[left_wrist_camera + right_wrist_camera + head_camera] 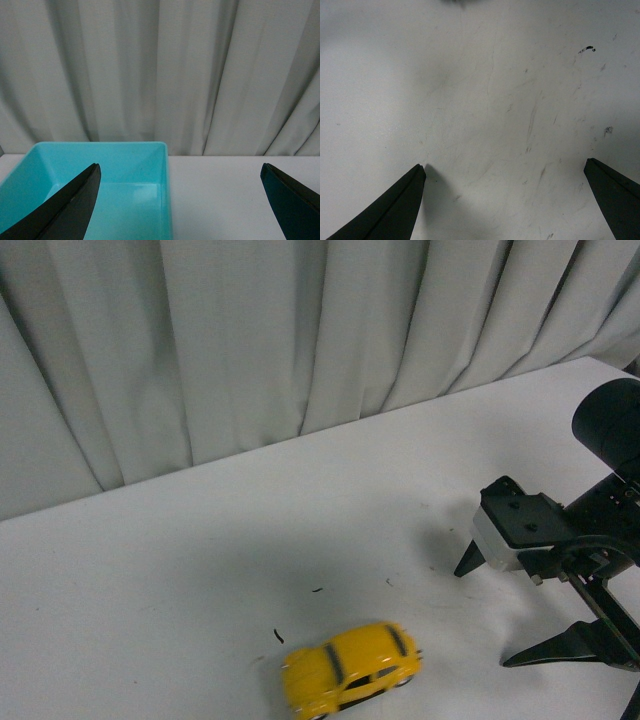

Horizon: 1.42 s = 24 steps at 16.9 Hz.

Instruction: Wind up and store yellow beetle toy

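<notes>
Barely begun — beetle (350,668) loose on table (150,590), presumably unwound; right claw (482,619) nearby, left claw (180,200) facing bin (100,145) — both gaping, empty.

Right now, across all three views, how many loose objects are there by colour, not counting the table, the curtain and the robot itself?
Yellow: 1, the yellow beetle toy
Turquoise: 1, the box
Total: 2

The beetle (350,668) stands on its wheels on the bench (200,570), close in front of me. It is small, rounded and glossy yellow, with dark windows and wheels. Its length runs slantwise across my front view.
</notes>
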### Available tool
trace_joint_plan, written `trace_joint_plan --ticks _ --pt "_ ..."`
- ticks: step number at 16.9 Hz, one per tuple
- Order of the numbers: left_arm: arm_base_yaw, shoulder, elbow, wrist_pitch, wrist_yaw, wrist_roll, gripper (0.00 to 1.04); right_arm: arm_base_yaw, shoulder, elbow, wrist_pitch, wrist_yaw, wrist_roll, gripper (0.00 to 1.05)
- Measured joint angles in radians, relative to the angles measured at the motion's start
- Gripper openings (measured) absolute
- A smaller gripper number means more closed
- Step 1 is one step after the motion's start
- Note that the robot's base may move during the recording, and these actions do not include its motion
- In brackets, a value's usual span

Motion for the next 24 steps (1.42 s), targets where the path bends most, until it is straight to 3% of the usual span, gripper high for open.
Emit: trace_joint_plan --ticks 8,14,21,23,24 --pt "0.000 0.000 0.000 0.000 0.001 0.000 0.98 0.016 -0.015 -0.012 0.015 0.005 0.019 0.98" --pt "0.000 0.000 0.000 0.000 0.000 0.000 0.98 0.116 -0.093 0.013 -0.022 0.009 0.023 0.98" --pt "0.000 0.000 0.000 0.000 0.000 0.000 0.98 0.206 -0.288 0.167 -0.165 0.011 0.016 0.98" --pt "0.000 0.000 0.000 0.000 0.000 0.000 0.98 0.225 -0.343 0.186 -0.146 0.011 0.014 0.98" --pt "0.000 0.000 0.000 0.000 0.000 0.000 0.98 0.248 -0.399 0.105 0.189 0.072 0.113 0.93"
